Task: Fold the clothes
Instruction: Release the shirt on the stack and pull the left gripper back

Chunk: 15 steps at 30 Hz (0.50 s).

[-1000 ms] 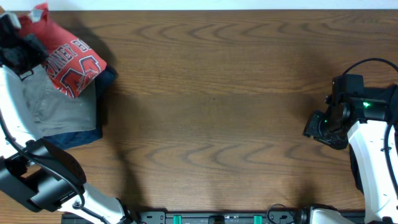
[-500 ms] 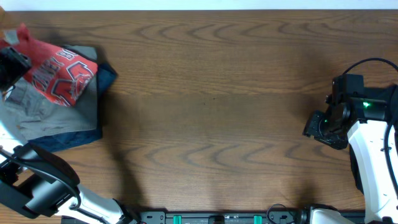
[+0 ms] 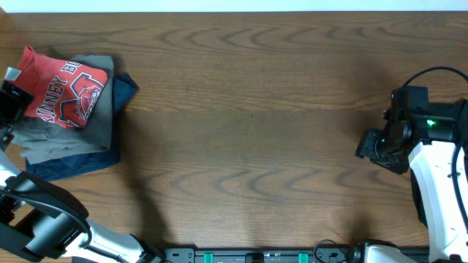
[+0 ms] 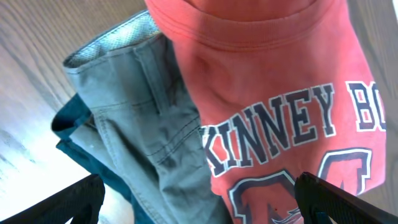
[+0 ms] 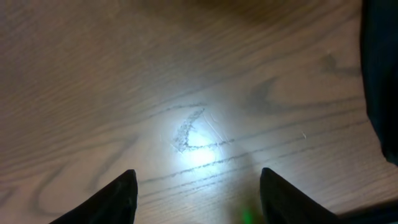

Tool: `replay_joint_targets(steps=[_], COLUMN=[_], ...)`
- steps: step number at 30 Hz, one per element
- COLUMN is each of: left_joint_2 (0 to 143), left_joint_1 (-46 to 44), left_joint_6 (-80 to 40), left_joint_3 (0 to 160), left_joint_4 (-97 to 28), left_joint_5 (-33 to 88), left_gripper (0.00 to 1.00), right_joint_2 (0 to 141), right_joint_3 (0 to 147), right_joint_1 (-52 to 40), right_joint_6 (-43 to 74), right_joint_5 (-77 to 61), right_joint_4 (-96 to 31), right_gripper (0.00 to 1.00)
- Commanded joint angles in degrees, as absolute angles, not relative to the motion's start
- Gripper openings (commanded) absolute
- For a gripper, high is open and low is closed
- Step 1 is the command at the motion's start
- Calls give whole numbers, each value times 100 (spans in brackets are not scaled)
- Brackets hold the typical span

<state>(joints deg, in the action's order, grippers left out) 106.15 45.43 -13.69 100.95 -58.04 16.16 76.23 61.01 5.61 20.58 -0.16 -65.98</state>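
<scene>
The clothes lie in a stack at the table's far left. A coral-red T-shirt [image 3: 64, 88] with white-and-dark lettering lies folded on top of a grey garment [image 3: 62, 139] and a dark blue one [image 3: 84, 162]. My left gripper [image 3: 12, 104] hangs at the stack's left edge, open, with nothing between its fingers. In the left wrist view the red T-shirt [image 4: 280, 93], grey garment [image 4: 143, 124] and dark blue garment [image 4: 78, 146] fill the frame below the open left gripper [image 4: 199, 202]. Far to the right, my right gripper [image 3: 374, 150] is open over bare wood [image 5: 199, 199].
Brown wooden table [image 3: 248, 124] stretches between the stack and the right arm [image 3: 439, 168]. The table's back edge [image 3: 234, 10] runs along the top. A dark shape [image 5: 380, 81] shows at the right edge of the right wrist view.
My left gripper opened and let go of the red T-shirt, which settled flat on the stack. The gripper drew back to the left. The right arm stayed put.
</scene>
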Motion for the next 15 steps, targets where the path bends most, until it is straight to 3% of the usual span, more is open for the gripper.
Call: replay_joint_targets(steps=[1, 7, 15], left_joint_2=[10619, 10608, 10634], left_joint_1=[4412, 3673, 1702], left_joint_6=[-1181, -569, -189], left_joint_3=[10068, 10068, 10066], left_joint_4=[-5686, -5568, -5629], left_joint_5=[2279, 2788, 2486], left_gripper=[98, 98, 98], right_joint_2=[7564, 7581, 7920], right_joint_3=[6187, 6180, 6169], right_joint_1=[604, 602, 593], right_joint_6=[2053, 2082, 2095], right_joint_5=[62, 40, -676], right_joint_4=[-6495, -5900, -4613], right_gripper=[66, 76, 96])
